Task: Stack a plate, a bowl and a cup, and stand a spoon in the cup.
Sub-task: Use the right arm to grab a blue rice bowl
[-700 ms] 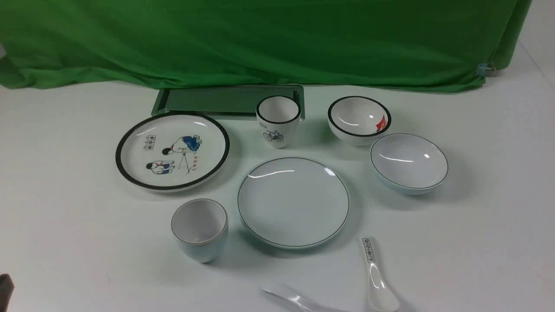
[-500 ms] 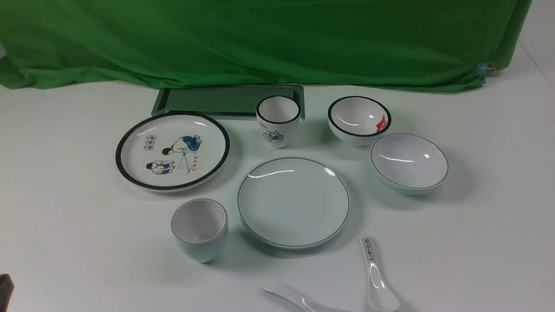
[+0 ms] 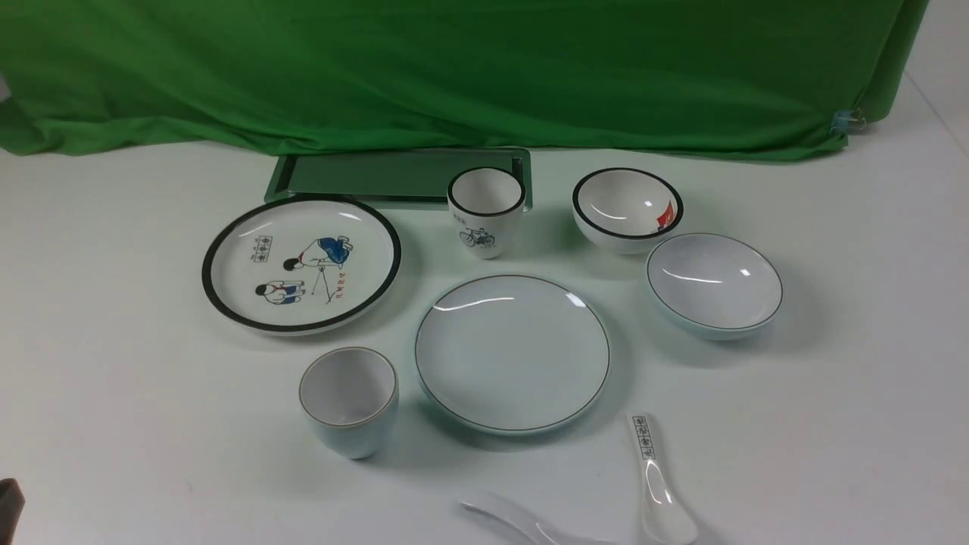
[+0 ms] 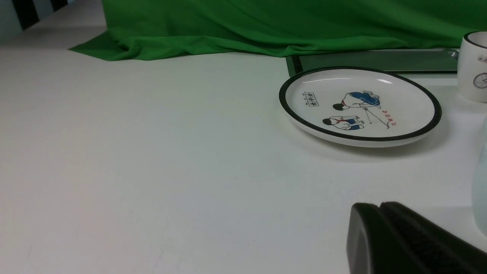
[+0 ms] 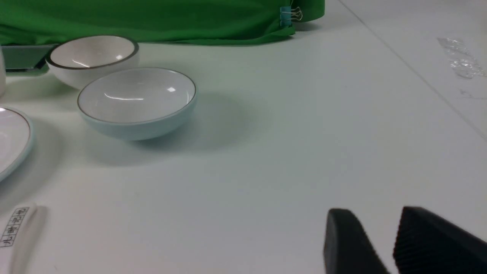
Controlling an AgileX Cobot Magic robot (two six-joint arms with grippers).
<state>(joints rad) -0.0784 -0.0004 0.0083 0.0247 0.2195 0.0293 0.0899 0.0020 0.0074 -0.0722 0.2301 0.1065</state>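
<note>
Plate (image 3: 512, 353) noted at ctr of table (image 3: 113, 341), flat, bare. Bowl (image 3: 714, 283) set at its 2 o'clk, apart, upright. Cup (image 3: 349, 400) stood at plate's 8 o'clk, just beside, not touching. Plain spoon (image 3: 522, 524) seen at 6 o'clk, cut off by frame edge. Printed spoon (image 3: 657, 484) laid at 5 o'clk, handle toward plate. Cartoon plate (image 3: 301, 263) at 10 o'clk, bicycle cup (image 3: 485, 210) at 12, black-rimmed bowl (image 3: 627, 208) at 1. L gripper (image 4: 378, 207) low over table, jaws pressed together, nothing gripped. R gripper (image 5: 376, 213) parted partway, gap empty, nothing held.
</note>
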